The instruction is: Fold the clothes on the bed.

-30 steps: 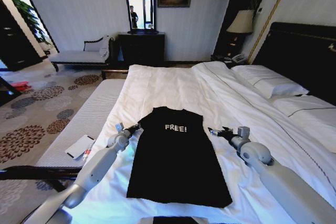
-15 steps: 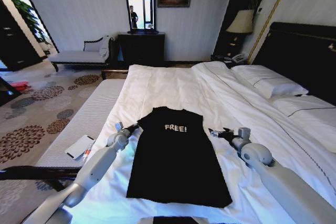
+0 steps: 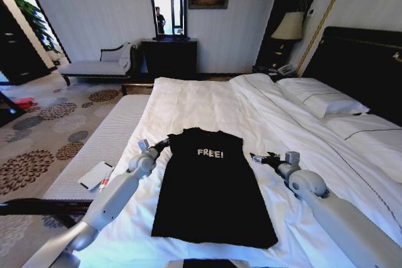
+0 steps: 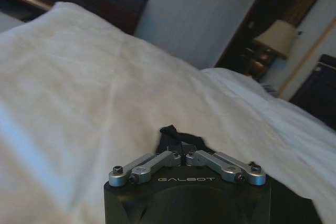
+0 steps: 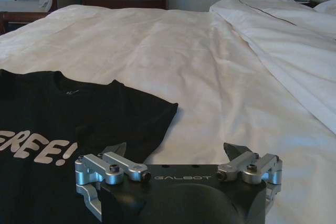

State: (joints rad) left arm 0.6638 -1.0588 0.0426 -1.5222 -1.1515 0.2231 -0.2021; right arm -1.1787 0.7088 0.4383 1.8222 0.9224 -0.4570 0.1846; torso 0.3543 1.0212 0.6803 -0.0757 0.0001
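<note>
Our T-shirt (image 3: 210, 186) lies flat mid-bed (image 3: 207, 101), collar toward the far end, hem nearest us. Our left gripper (image 3: 164, 145), pinched on the shoulder corner, has lifted slightly; right gripper (image 3: 259, 158) stays spread wide beside the other shoulder.

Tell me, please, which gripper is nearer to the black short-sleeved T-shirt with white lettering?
Left. The left gripper is shut on the black T-shirt at its shoulder corner; the right gripper is open, hovering just beside the shirt's opposite shoulder edge.
</note>
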